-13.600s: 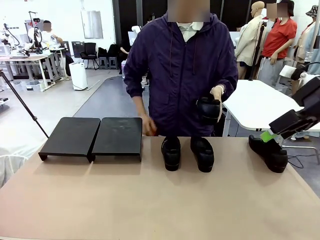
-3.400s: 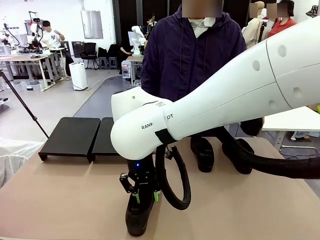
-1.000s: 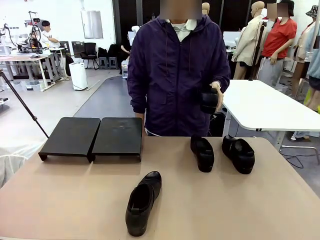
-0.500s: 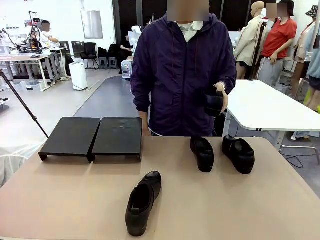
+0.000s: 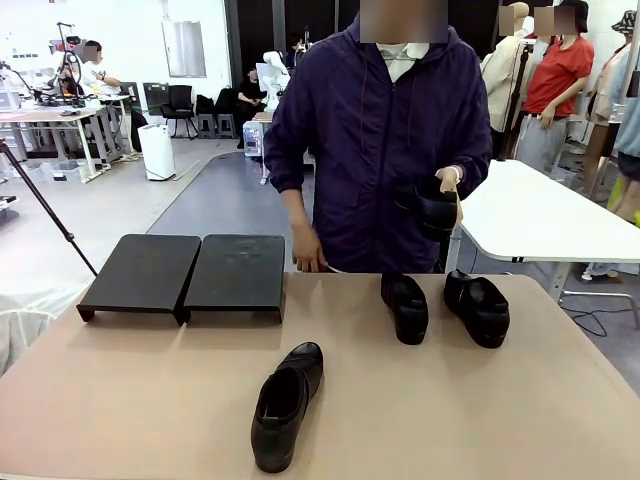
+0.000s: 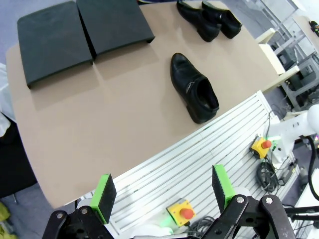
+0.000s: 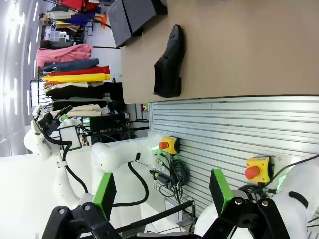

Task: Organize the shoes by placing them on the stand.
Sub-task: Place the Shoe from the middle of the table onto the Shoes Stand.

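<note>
- Our left gripper (image 6: pixel 162 193) stands wide open, with nothing between its green pads (image 6: pixel 103 198). It hangs out past the near edge of the table (image 6: pixel 99 124), above a white slatted panel (image 6: pixel 199 164) that carries a yellow box with a red button (image 6: pixel 182 213).
- Our right gripper (image 7: pixel 162 192) is just as wide open and just as empty. It too sits out beyond the table's near edge, well apart from every shoe.
- Nearest to us we see the lone shoe (image 5: pixel 283 405). It rests sole down on the tan tabletop close to the front edge, about the middle, with its toe pointing away from us and a little to the right.
- Farther out, right of centre by the far edge, the middle shoe (image 5: pixel 405 306) and the right-hand shoe (image 5: pixel 478 307) sit side by side, near each other but not touching.
- The fourth shoe (image 5: pixel 435 207) is off the table, held up in the person's hand (image 5: pixel 452 185) in front of a purple jacket (image 5: pixel 370 130).
- The person's other hand (image 5: pixel 305 262) is down at the far table edge, just right of the stand.
- The stand (image 5: pixel 237 270) is at the far left of the table. Its two black platforms are set close side by side, and none of the shoes is on it.
</note>
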`<state>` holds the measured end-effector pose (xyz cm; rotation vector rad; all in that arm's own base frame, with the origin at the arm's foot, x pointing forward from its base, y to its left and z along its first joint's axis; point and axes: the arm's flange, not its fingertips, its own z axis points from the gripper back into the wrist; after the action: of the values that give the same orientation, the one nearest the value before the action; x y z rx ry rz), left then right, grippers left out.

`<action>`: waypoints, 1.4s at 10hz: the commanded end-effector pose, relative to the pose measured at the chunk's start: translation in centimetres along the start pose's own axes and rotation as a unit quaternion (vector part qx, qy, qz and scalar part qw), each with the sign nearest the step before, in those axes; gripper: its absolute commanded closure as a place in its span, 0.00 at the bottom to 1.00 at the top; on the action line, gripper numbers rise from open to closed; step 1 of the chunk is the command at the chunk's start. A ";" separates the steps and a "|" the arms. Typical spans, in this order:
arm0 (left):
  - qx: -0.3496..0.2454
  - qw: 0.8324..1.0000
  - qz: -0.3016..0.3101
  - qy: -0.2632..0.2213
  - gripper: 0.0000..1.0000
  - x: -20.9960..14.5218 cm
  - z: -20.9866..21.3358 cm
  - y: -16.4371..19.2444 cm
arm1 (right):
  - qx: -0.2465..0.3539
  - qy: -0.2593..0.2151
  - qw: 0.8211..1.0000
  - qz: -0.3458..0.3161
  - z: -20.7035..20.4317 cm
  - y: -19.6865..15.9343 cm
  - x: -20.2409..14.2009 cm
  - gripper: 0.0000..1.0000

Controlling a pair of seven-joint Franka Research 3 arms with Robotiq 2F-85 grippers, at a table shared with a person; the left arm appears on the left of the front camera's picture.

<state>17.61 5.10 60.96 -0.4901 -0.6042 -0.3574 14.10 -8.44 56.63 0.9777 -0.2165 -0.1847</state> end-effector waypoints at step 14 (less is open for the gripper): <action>0.029 0.927 -0.249 0.279 0.00 7.8 -32.7 -26.0 | 0.008 0.001 1.000 0.015 0.2 0.2 0.0 0.00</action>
<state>25.38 -35.66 49.60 -0.1577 -0.0719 -0.9682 14.09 -8.48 56.58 0.9761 -0.2146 -0.1804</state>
